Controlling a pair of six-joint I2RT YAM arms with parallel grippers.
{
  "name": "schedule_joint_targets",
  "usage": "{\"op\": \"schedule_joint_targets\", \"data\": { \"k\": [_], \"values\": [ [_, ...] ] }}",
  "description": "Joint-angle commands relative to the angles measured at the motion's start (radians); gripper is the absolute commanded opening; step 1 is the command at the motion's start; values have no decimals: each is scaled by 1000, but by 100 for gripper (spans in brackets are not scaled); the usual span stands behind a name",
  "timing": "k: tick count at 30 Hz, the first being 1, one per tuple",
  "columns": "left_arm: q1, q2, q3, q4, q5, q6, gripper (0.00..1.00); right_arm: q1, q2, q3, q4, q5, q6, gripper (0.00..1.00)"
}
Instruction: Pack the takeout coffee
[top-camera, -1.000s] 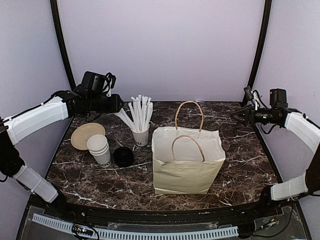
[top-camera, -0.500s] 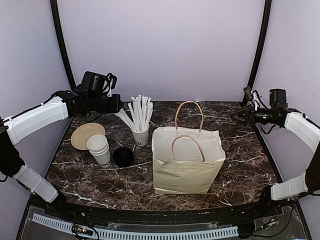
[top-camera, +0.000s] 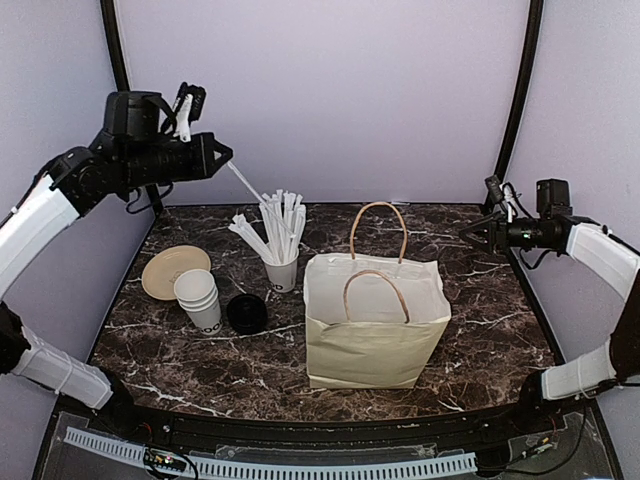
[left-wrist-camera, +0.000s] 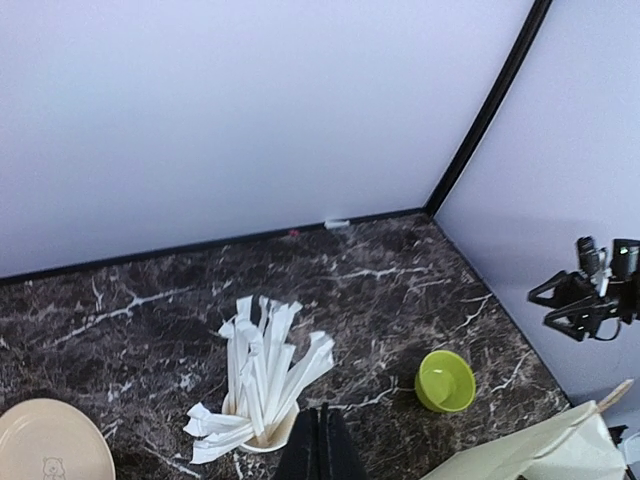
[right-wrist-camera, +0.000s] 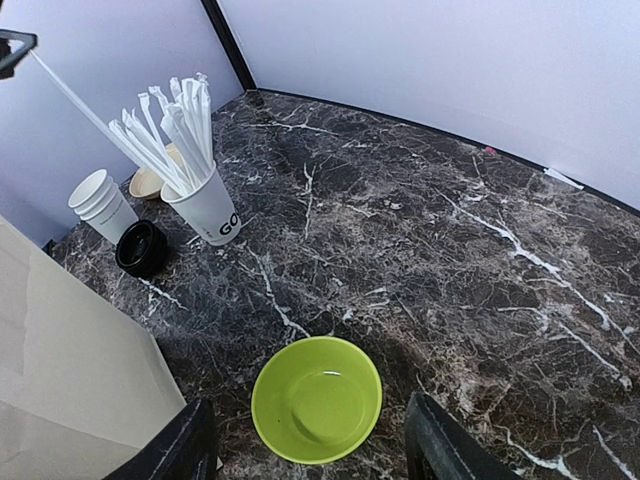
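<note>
The takeout coffee is out of view; no lidded cup shows. My left gripper (top-camera: 222, 155) is raised high at the back left, shut on a white wrapped straw (top-camera: 245, 182) that slants down toward the white cup of straws (top-camera: 281, 272). In the left wrist view the fingertips (left-wrist-camera: 322, 425) are pressed together above that cup (left-wrist-camera: 262, 432). The right wrist view shows the held straw (right-wrist-camera: 90, 110) as a long thin line. My right gripper (top-camera: 472, 232) hovers at the back right, open and empty, above a green bowl (right-wrist-camera: 316, 400). A cream paper bag (top-camera: 375, 340) stands open at the centre.
A stack of lidless white cups (top-camera: 198, 297), a loose black lid (top-camera: 246, 313) and a tan plate (top-camera: 172, 270) sit on the left. The green bowl (left-wrist-camera: 445, 380) lies behind the bag. Black frame posts rise at both back corners.
My left arm has lifted up and back from the cup of straws, its gripper closing on one straw and drawing it upward. The right arm has barely moved.
</note>
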Motion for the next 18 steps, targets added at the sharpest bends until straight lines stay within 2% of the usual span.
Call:
{"op": "schedule_joint_targets", "data": {
  "k": [1, 4, 9, 14, 18],
  "values": [
    [-16, -110, 98, -41, 69, 60, 0, -4, 10, 4, 8, 0, -17, 63],
    [-22, -139, 147, -27, 228, 65, 0, -4, 14, 5, 8, 6, -18, 63],
    [-35, -156, 218, -20, 373, 31, 0, -4, 29, 6, 5, 17, -21, 63],
    [-47, -162, 202, 23, 554, -41, 0, -4, 36, 8, 2, 26, -26, 63],
    [-77, -163, 144, 82, 633, -92, 0, -4, 41, 7, -2, 30, -30, 63]
  ]
}}
